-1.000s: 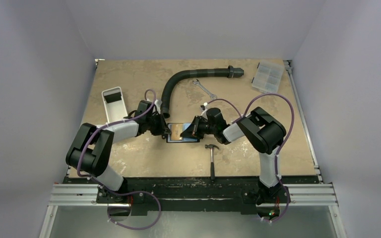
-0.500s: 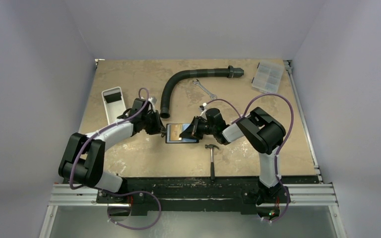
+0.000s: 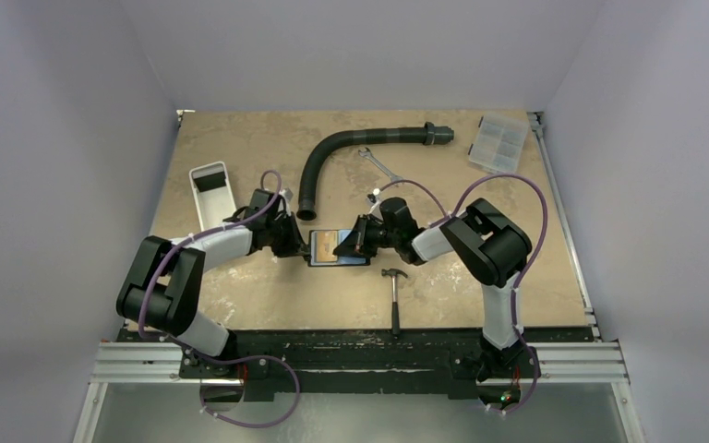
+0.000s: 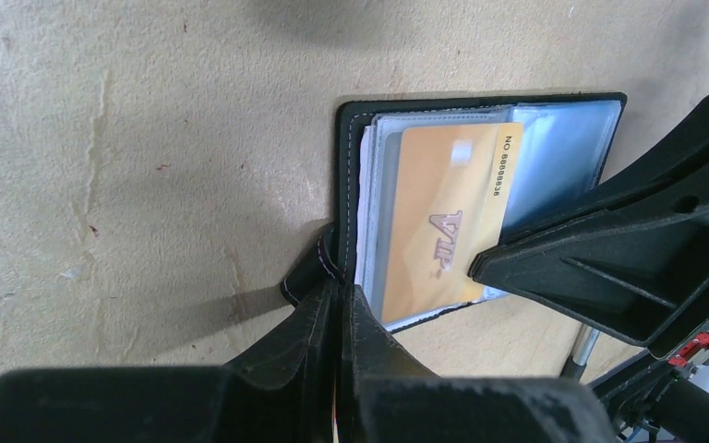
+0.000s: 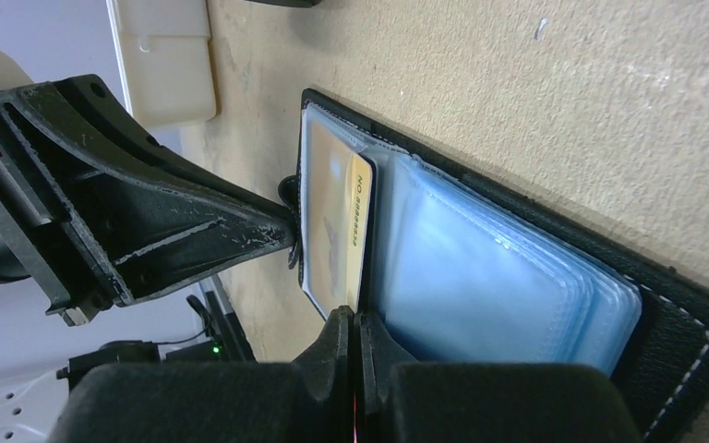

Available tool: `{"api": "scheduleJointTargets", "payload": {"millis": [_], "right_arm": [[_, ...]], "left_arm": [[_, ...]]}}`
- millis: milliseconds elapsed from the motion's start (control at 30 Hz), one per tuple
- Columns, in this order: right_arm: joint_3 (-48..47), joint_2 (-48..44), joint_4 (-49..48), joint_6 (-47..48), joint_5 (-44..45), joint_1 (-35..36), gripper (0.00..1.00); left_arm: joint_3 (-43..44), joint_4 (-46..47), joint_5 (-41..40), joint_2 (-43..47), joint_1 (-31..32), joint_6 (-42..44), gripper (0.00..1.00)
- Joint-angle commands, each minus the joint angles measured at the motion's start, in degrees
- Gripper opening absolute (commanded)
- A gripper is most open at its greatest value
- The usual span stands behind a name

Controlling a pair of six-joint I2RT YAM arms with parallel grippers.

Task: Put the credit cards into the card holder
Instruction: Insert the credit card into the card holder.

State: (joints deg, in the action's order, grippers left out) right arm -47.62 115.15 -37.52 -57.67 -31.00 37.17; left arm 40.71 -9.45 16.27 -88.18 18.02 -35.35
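The card holder [image 3: 340, 262] lies open mid-table, black with clear pockets [image 5: 508, 277]. A gold credit card [image 4: 434, 221] marked VIP sits partly inside a left-page pocket, its numbered edge sticking out toward the middle. My left gripper [image 4: 342, 291] is shut, its tips against the holder's left edge [image 4: 351, 120] beside the snap strap [image 4: 303, 277]. My right gripper [image 5: 355, 318] is shut too, tips touching the card's [image 5: 342, 221] exposed edge. From above, the left gripper [image 3: 305, 242] and the right gripper [image 3: 349, 242] face each other across the card [image 3: 330, 242].
A hammer [image 3: 394, 291] lies just in front of the holder. A white tray [image 3: 214, 205] holding a dark flat piece stands at the left. A black curved hose [image 3: 351, 148], a wrench [image 3: 380, 166] and a clear compartment box [image 3: 498, 143] lie further back.
My left gripper drew back to the left, away from the holder, then returned to its left edge. The right gripper, holder and card stayed put.
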Motion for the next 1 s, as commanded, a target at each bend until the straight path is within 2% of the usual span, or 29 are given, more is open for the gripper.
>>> {"api": "scheduleJointTargets", "payload": {"millis": [0, 367, 567, 667, 800, 900, 967], "right_arm": [[-1.8, 1.3, 2.7, 3.1, 1.1, 0.5, 0.00], [-7.2, 2.7, 7.7, 4.7, 1.7, 2.5, 0.00], [-6.5, 1.7, 7.7, 3.9, 1.5, 2.6, 0.02], [-5.7, 0.2, 8.5, 4.0, 1.5, 2.6, 0.06], [-4.4, -4.7, 14.5, 8.7, 3.6, 2.0, 0.21], [-5.7, -8.1, 19.6, 15.6, 2.8, 1.7, 0.34], [-7.9, -9.3, 25.8, 20.9, 3.8, 1.7, 0.39]], "left_arm": [[-1.5, 2.4, -1.0, -2.2, 0.9, -0.2, 0.00], [-0.9, 2.9, -1.0, -2.9, 2.7, -0.4, 0.00], [-1.1, 2.6, -1.0, -2.3, 2.9, -0.5, 0.00], [-0.8, 1.6, -1.0, -1.4, 2.8, -0.3, 0.00], [0.2, -1.6, -0.9, 1.5, 1.9, 1.1, 0.01], [1.5, -4.5, -1.7, 4.9, 1.5, 2.5, 0.07], [2.6, -6.9, -2.7, 7.1, 1.4, 3.1, 0.13]]}}
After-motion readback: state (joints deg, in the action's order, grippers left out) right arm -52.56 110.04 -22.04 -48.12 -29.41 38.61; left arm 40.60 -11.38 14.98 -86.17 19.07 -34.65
